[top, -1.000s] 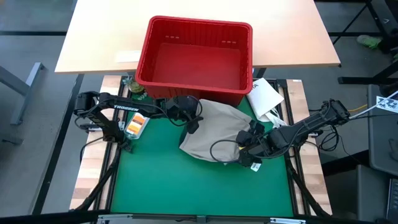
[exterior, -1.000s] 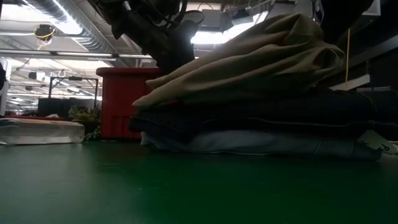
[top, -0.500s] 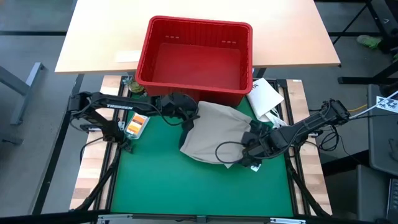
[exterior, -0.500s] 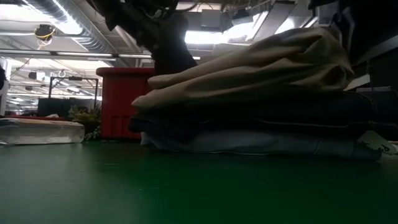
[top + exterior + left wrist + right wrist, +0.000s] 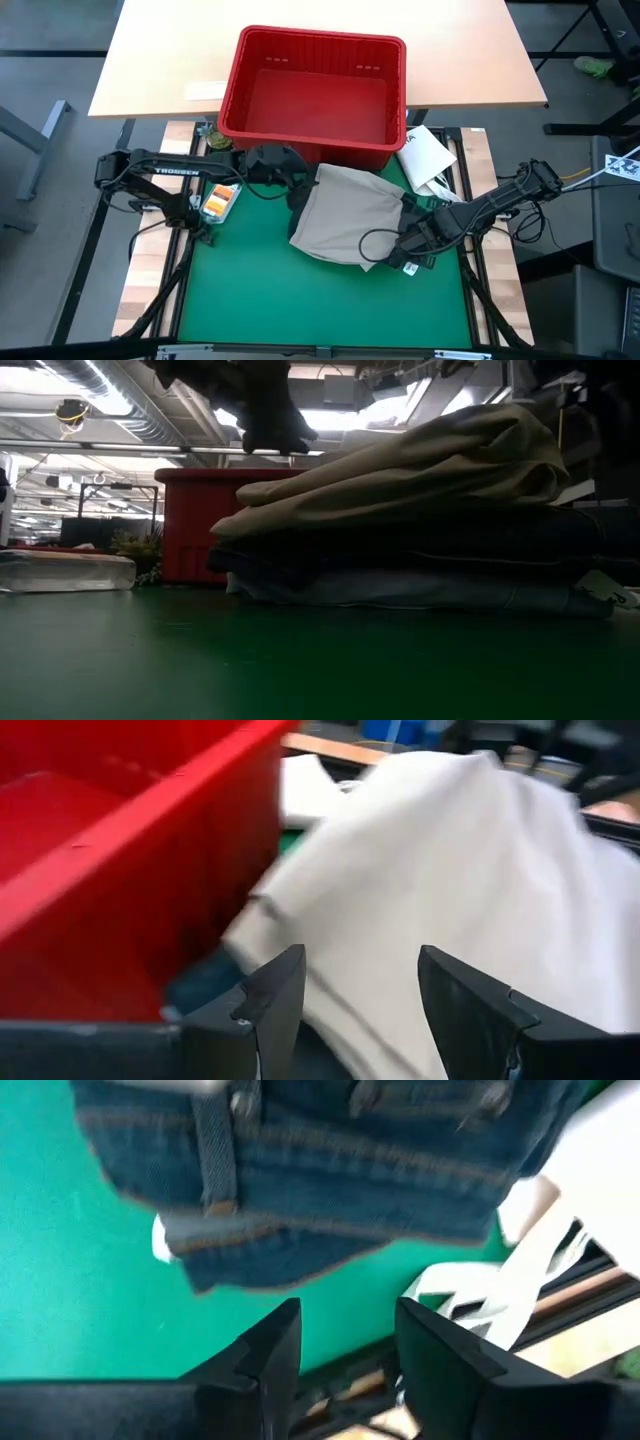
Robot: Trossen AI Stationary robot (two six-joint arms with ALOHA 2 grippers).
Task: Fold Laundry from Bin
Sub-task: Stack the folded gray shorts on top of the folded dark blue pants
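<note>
The laundry lies stacked on the green mat: tan khaki trousers (image 5: 345,215) (image 5: 400,470) on top, dark denim jeans (image 5: 420,545) (image 5: 330,1160) under them, and a light blue garment (image 5: 400,590) at the bottom. The red bin (image 5: 315,90) stands behind the stack and holds nothing that shows. My left gripper (image 5: 298,195) (image 5: 350,1000) hovers open above the stack's far left corner, next to the bin wall. My right gripper (image 5: 400,250) (image 5: 345,1345) is open at the stack's near right corner, pointing down at the mat.
A white flat packet (image 5: 425,155) lies right of the bin. A clear box with orange contents (image 5: 218,200) (image 5: 65,570) sits at the mat's left edge. Bare green mat (image 5: 260,290) stretches in front of the stack. A wooden tabletop (image 5: 160,60) lies beyond the bin.
My left gripper has risen off the khaki trousers' far left corner and drawn back toward the table's left edge. The trousers have settled flatter on the stack. My right gripper has tipped downward at the stack's near right corner.
</note>
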